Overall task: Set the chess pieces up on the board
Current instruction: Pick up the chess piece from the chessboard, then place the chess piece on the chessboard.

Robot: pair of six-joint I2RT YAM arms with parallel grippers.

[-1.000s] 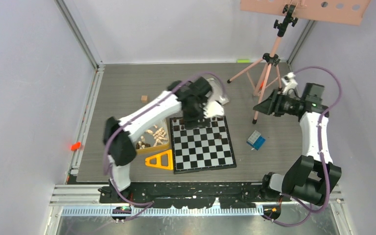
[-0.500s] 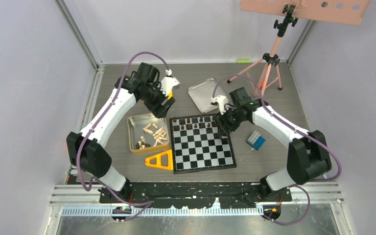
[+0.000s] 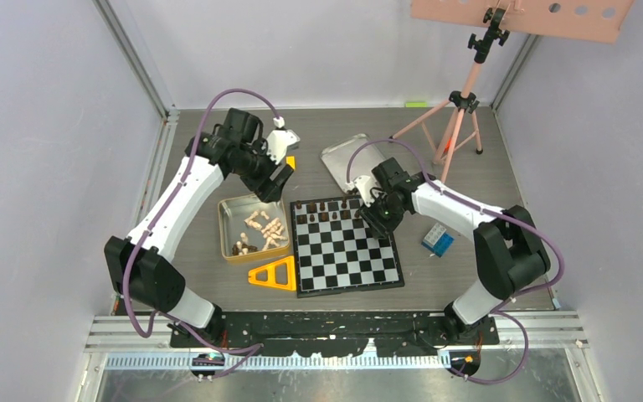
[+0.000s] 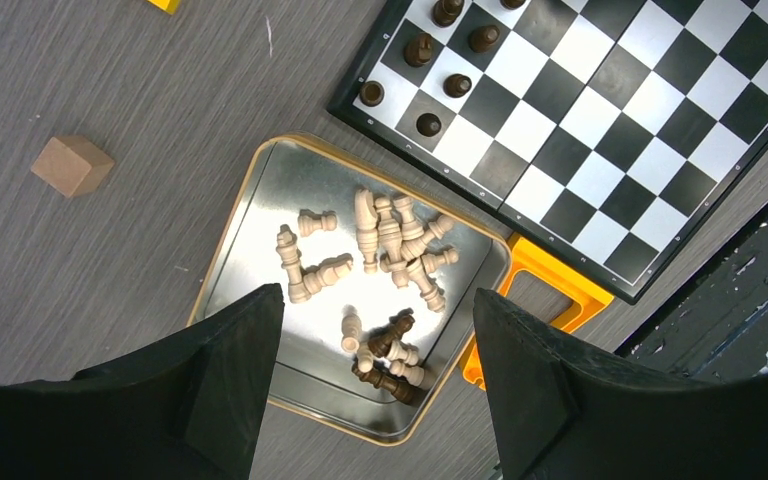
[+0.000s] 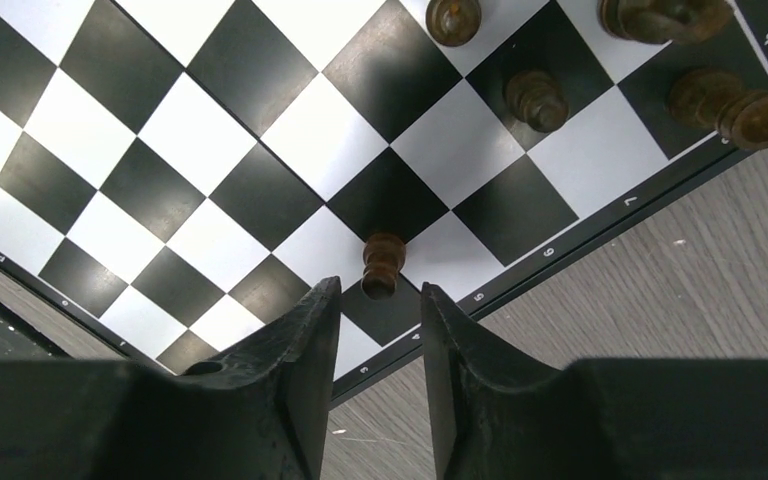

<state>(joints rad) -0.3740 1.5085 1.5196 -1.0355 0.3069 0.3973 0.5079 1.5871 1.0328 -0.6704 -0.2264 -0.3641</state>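
Dark brown chessmen (image 3: 328, 209) stood in the two far rows of the board (image 3: 347, 251), which lay flat in the middle of the table between your two arms. Pale chessmen (image 4: 392, 232) lay tumbled in the gold tin (image 4: 305, 185) just beside the board's left edge, and a few dark ones (image 4: 385, 368) were heaped at its near end.

Your left gripper (image 4: 378, 300) hung over that tin with its fingers spread wide and nothing between them.

Your right gripper (image 5: 380, 292) was low over the board's right edge, its fingers drawn close together but parted. One dark pawn (image 5: 382, 262) stood upright at the mouth of the gap, with a sliver of board showing on either side of it, so neither finger touched it. More dark chessmen stood on the squares beyond it.

A yellow triangular frame (image 3: 274, 275) lay against the board's near left corner, touching the tin. A small brown cube (image 4: 72, 165) sat on the table well apart from the tin, a silver lid (image 3: 347, 157) lay beyond the board, and a blue block (image 3: 438, 239) lay to its right.
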